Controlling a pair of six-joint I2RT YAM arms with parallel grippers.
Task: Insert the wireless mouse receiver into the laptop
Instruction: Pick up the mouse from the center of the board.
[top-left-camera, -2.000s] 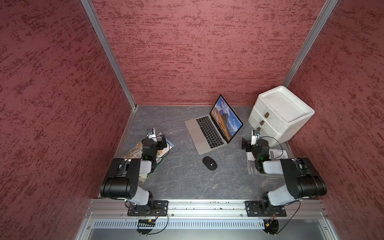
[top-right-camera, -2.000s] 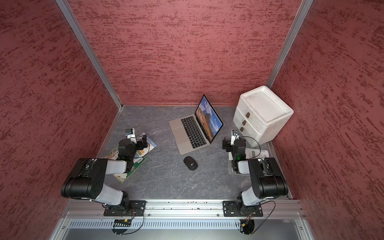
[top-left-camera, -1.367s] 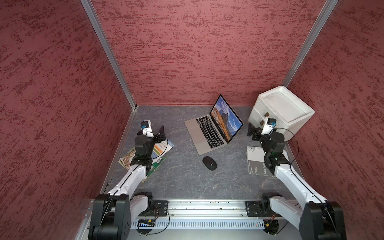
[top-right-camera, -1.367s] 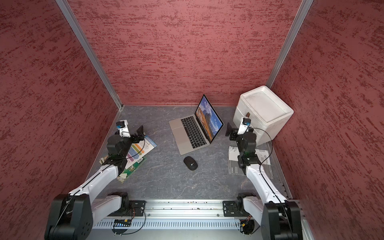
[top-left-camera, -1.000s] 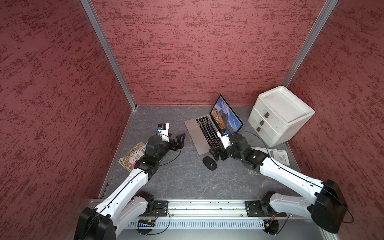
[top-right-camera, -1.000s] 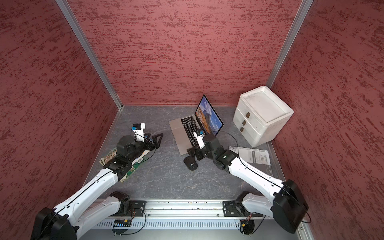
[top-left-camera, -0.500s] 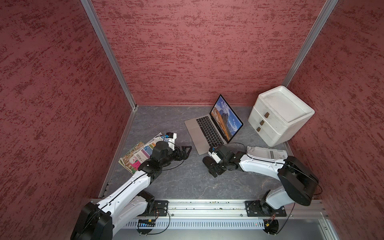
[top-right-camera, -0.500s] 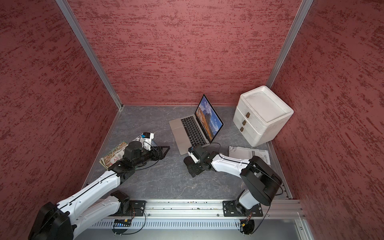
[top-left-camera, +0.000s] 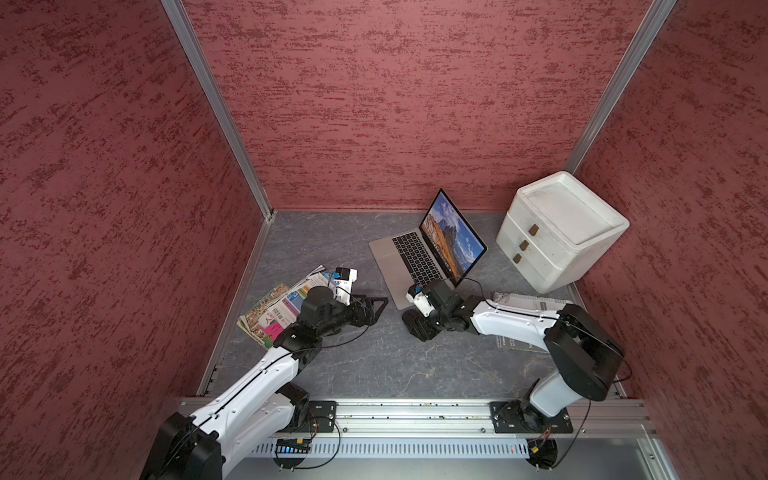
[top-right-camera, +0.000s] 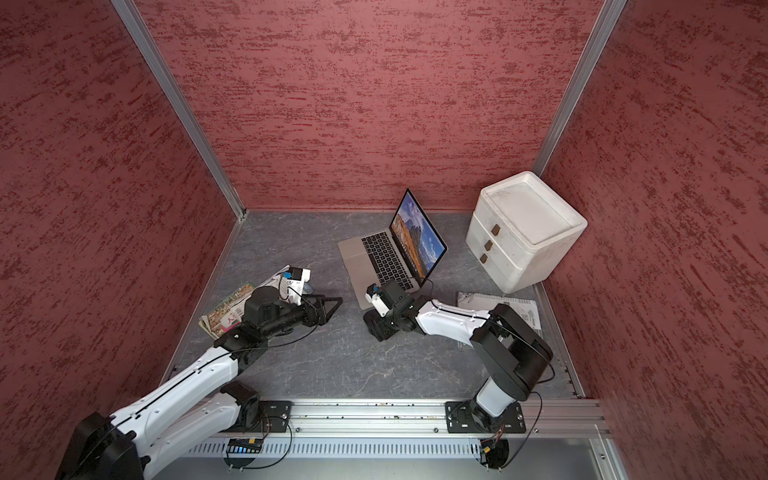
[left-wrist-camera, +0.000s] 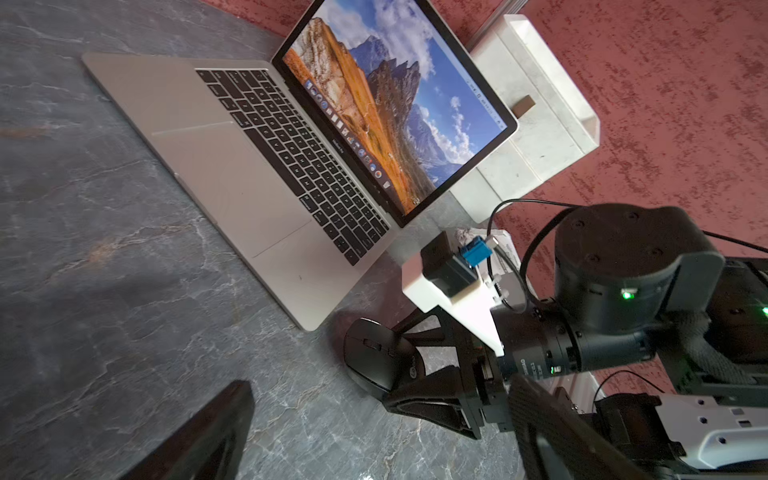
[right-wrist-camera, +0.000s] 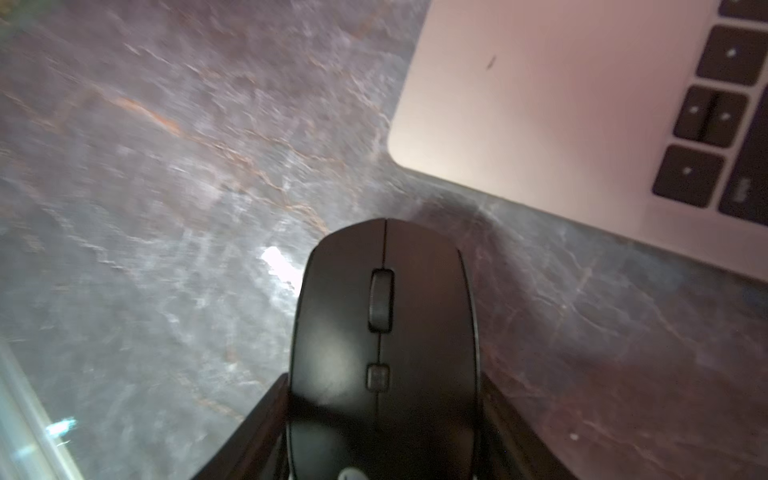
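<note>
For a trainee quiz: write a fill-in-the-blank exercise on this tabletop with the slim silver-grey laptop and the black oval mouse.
1. The right gripper straddles the black oval mouse, while the left gripper holds ___.
2. The slim silver-grey laptop stands ___, its screen lit.
3. The white drawer unit shows ___ brown handles.
4. The colourful magazines lie on the same side as the ___ gripper.

Missing words: nothing; open; three; left.
</note>
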